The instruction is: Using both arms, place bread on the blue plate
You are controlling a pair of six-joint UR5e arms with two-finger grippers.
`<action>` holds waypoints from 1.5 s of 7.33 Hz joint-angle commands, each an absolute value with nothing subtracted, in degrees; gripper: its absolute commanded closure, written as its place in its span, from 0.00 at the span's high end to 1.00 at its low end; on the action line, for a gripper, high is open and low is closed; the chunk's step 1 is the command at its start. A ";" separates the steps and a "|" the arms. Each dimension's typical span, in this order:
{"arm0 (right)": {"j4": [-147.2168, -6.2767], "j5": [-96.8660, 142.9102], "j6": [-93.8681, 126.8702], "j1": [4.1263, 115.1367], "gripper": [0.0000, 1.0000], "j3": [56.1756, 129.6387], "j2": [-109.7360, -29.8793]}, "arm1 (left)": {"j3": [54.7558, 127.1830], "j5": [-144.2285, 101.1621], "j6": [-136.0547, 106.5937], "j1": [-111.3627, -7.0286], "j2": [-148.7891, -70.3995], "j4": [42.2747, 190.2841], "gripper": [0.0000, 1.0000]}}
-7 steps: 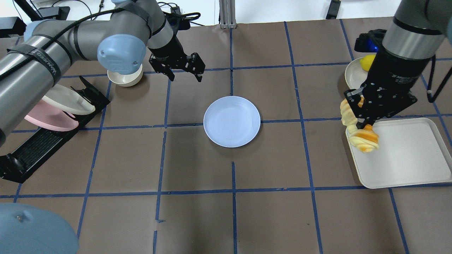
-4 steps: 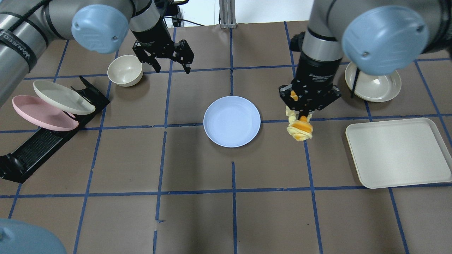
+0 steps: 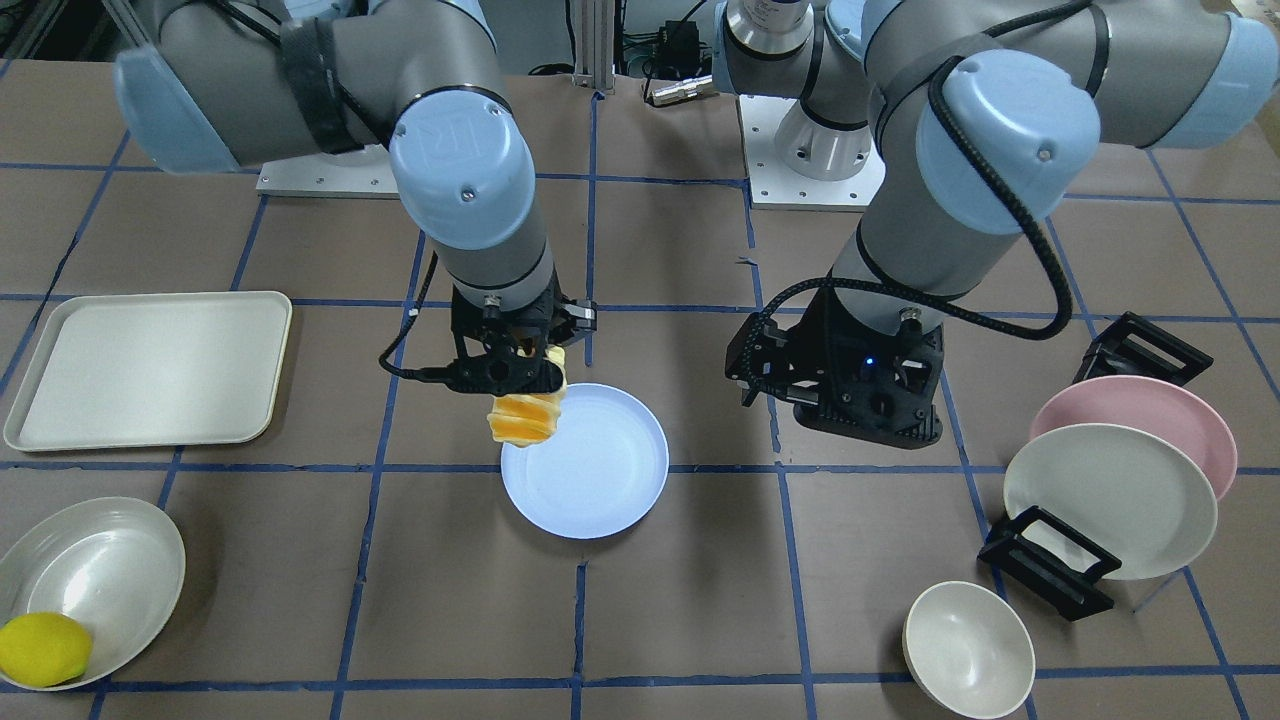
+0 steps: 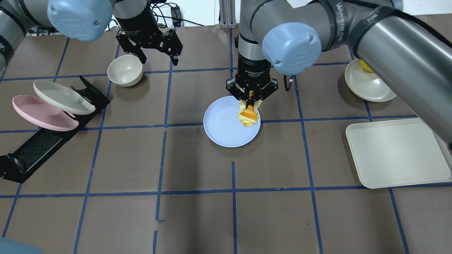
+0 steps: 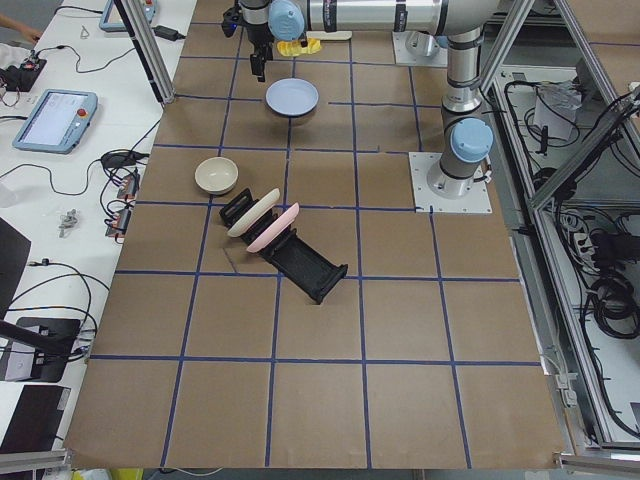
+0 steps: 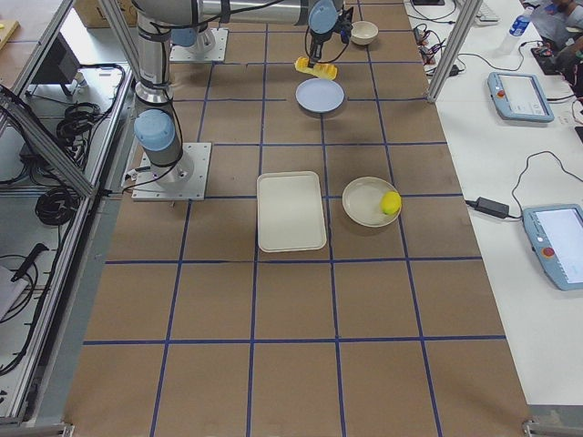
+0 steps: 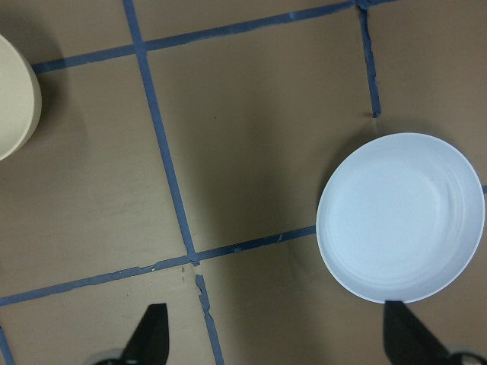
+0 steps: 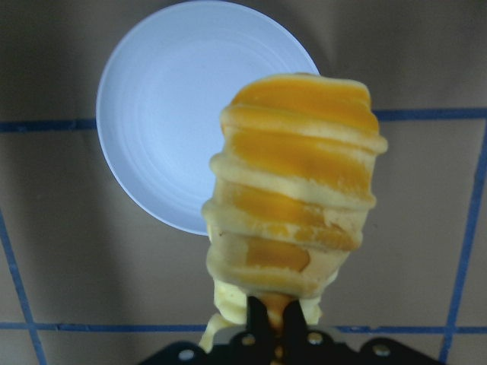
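Our right gripper (image 4: 250, 103) pinches one end of the bread (image 4: 248, 118), hanging over the blue plate (image 4: 221, 127) mid-table; it looks light and squashy, so we'd grip gently across its ridges, while our left gripper (image 4: 159, 60) hangs spread open near the table's far edge.

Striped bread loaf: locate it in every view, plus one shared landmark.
Front-facing: striped yellow-and-orange bread loaf centre-left, over the left rim of the round pale-blue plate.
Overhead: loaf centre.
Exterior left: loaf top centre.
Exterior right: loaf top centre.
Left wrist: absent.
Right wrist: loaf fills centre.
Landmark: that plate.
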State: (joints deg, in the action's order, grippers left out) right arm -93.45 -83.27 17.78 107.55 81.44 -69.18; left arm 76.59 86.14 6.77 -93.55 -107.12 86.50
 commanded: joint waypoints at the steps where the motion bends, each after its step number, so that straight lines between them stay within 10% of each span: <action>1: -100.08 -82.62 17.41 108.98 0.12 80.33 -64.00 | 75.59 86.66 6.68 -92.73 -103.73 91.64 1.00; 7: -106.96 -83.67 15.21 108.98 0.34 88.50 -62.84 | 84.44 90.70 5.54 -88.94 -93.62 93.35 1.00; 9: -109.84 -83.85 15.46 108.98 0.99 88.42 -62.06 | 86.13 90.79 5.89 -88.95 -93.25 88.69 1.00; 11: -109.43 -84.46 15.03 108.72 1.00 87.45 -62.83 | 87.36 91.05 5.54 -88.95 -93.86 88.94 1.00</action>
